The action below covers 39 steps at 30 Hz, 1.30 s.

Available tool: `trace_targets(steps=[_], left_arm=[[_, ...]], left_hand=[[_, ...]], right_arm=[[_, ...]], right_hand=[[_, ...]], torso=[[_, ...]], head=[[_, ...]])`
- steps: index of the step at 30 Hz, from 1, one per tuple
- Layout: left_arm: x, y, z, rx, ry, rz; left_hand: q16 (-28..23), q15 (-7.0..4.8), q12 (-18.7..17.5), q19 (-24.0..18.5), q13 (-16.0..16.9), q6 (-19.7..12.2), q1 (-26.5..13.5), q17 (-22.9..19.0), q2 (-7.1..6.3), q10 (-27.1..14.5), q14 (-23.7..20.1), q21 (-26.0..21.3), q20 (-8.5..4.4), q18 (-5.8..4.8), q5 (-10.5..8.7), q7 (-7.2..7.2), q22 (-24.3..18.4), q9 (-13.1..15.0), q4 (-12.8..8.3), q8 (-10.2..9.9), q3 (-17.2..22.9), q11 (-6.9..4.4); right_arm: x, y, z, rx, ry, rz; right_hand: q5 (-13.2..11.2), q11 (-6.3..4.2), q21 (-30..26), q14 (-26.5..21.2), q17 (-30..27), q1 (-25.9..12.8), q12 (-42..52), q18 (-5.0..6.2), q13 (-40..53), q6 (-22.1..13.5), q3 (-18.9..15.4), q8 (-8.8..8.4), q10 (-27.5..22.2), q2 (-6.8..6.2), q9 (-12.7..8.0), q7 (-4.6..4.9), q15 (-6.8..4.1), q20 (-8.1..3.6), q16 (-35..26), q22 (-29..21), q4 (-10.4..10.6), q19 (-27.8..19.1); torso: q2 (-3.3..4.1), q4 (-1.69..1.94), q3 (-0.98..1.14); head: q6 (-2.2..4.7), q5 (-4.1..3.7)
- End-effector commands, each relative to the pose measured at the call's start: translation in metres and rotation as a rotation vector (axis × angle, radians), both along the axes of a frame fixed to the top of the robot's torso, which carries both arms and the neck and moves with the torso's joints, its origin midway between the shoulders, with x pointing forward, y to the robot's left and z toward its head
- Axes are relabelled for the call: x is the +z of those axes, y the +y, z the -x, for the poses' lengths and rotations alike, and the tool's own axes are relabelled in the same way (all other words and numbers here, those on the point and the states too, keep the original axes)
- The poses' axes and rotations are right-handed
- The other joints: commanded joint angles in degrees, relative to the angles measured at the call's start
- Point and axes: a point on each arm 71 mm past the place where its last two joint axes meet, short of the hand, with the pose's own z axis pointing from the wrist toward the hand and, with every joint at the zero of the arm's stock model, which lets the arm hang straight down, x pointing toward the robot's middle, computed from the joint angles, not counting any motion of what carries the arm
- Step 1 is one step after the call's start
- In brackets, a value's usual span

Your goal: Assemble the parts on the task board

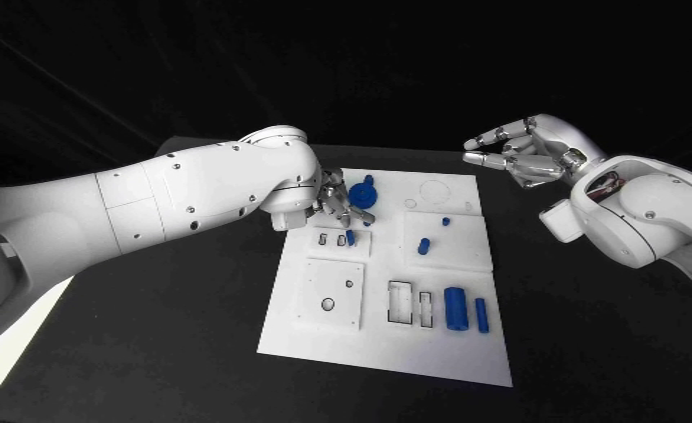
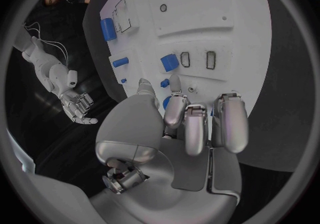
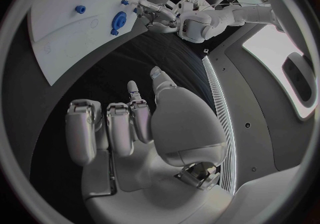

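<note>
Here: left hand (image 1: pixel 329 205), fingers (image 2: pixel 195 128) curled downward over the upper left part of the white board (image 1: pixel 325 338); tips near a small blue peg (image 1: pixel 351 237) and a round blue disc (image 1: pixel 364 194); hold on either impossible to tell. Right hand (image 1: pixel 522 155), fingers (image 3: pixel 106 128) loosely bent and apart, nothing in them, raised above the black desk (image 1: pixel 591 343) beyond the board's upper right corner. On the board: a small blue peg (image 1: pixel 446 222) and a short blue cylinder (image 1: pixel 424 245) near the middle; a larger blue cylinder (image 1: pixel 456 307) and a slimmer blue bar (image 1: pixel 482 314) lying side by side at lower right, beside two rectangular slots (image 1: pixel 410 304). White square plate (image 1: pixel 332 293) with a round hole at lower left.
</note>
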Motion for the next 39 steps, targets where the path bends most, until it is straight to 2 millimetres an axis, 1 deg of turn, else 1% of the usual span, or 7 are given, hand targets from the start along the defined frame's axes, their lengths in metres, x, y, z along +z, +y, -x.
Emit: trace_targets(steps=[1,3,11,20,30,35,39], left_arm=[[-0.0040,0.0076,0.0012,0.047,0.061,-0.102],[-0.0044,0.0084,0.0007,0.048,0.065,-0.106],[-0.0048,0.0105,-0.0003,0.054,0.066,-0.108],[-0.0055,0.0110,0.0005,0.042,0.078,-0.120],[-0.0084,0.0085,0.0018,0.009,0.110,-0.150],[-0.0094,0.0076,0.0021,0.005,0.114,-0.154],[-0.0096,0.0057,0.0027,0.002,0.113,-0.154]], left_hand=[[0.2,-0.43,0.0,1.4,0.0,-0.4,0.0,15.1,0.42,0.2,6.0,0.4,-0.36,-0.54,-0.31,0.09,0.1,0.1,0.1,0.2,-0.3,-0.05],[0.2,-0.43,0.0,1.4,0.0,-0.5,0.0,15.1,0.50,0.2,6.0,0.4,-0.36,-0.55,-0.31,0.09,0.2,0.2,0.0,0.3,-0.3,-0.05],[0.2,-0.42,0.1,1.5,0.1,-0.5,0.1,15.1,0.63,0.3,6.0,0.5,-0.37,-0.58,-0.30,0.08,0.4,0.3,0.0,0.3,-0.3,-0.05],[0.2,-0.43,0.3,1.6,0.3,-0.5,0.3,15.1,0.81,0.4,6.0,0.7,-0.37,-0.66,-0.30,0.05,0.8,0.5,0.0,0.5,-0.3,-0.06],[0.2,-0.46,0.4,1.7,0.5,-0.8,1.8,15.1,1.73,0.5,6.0,1.0,-0.39,-0.73,-0.25,-0.02,1.3,1.5,-0.3,1.1,0.5,-0.12],[0.2,-0.46,0.4,1.7,0.5,-0.9,1.9,15.1,1.81,0.5,6.0,1.0,-0.39,-0.75,-0.25,-0.02,1.4,1.6,-0.3,1.2,0.6,-0.12],[0.2,-0.46,0.4,1.7,0.6,-0.9,2.0,15.1,1.89,0.5,6.0,1.0,-0.38,-0.74,-0.24,-0.02,1.4,1.6,-0.3,1.2,0.7,-0.12]], right_arm=[[-0.0004,0.0001,-0.0003,0.001,0.003,0.003],[-0.0006,0.0001,-0.0005,0.000,0.003,0.004],[-0.0016,0.0012,-0.0012,0.002,0.006,0.005],[-0.0034,0.0020,-0.0019,0.004,0.009,0.010],[-0.0046,0.0023,-0.0020,0.006,0.013,0.013],[-0.0050,0.0025,-0.0021,0.007,0.013,0.015],[-0.0054,0.0025,-0.0023,0.007,0.014,0.017]], right_hand=[[0.3,-0.32,-0.3,4.4,8.4,0.5,-0.3,0.27,9.6,-0.2,-0.3,0.14,0.5,0.10,0.1,0.07,-0.34,-0.01,-0.2,1.6,0.0,-0.2],[0.4,-0.32,-0.3,4.4,8.4,0.5,-0.3,0.27,9.6,-0.3,-0.4,0.15,0.5,0.11,0.1,0.06,-0.34,-0.01,-0.2,1.6,0.0,-0.2],[0.6,-0.33,-0.3,4.4,8.4,0.6,-0.3,0.28,9.5,-0.2,-0.4,0.16,0.5,0.14,0.1,0.07,-0.34,-0.01,-0.2,1.6,0.0,-0.2],[0.7,-0.33,-0.3,4.4,8.4,0.6,-0.3,0.29,9.6,-0.2,-0.4,0.18,0.5,0.19,0.1,0.06,-0.34,-0.01,-0.2,1.5,0.0,-0.2],[0.8,-0.34,-0.3,4.4,8.4,0.6,-0.3,0.29,9.5,-0.2,-0.4,0.20,0.5,0.23,0.1,0.06,-0.35,-0.02,-0.2,1.5,0.0,-0.2],[0.9,-0.34,-0.3,4.4,8.4,0.6,-0.4,0.29,9.5,-0.2,-0.4,0.22,0.4,0.29,0.2,0.05,-0.35,-0.02,-0.2,1.5,0.0,-0.2],[0.9,-0.34,-0.3,4.4,8.4,0.6,-0.4,0.29,9.5,-0.2,-0.4,0.22,0.4,0.29,0.2,0.05,-0.35,-0.02,-0.2,1.5,0.0,-0.2]], torso=[[0.00,0.10,-0.02],[-0.02,0.11,0.02],[0.02,0.06,-0.02],[0.04,0.15,-0.01],[0.10,0.10,-0.10],[0.05,0.07,-0.01],[0.07,0.15,-0.05]], head=[[-0.23,-0.01],[-0.30,-0.02],[-0.32,0.02],[-0.48,-0.02],[-0.76,0.19],[-0.90,0.49],[-1.06,0.31]])
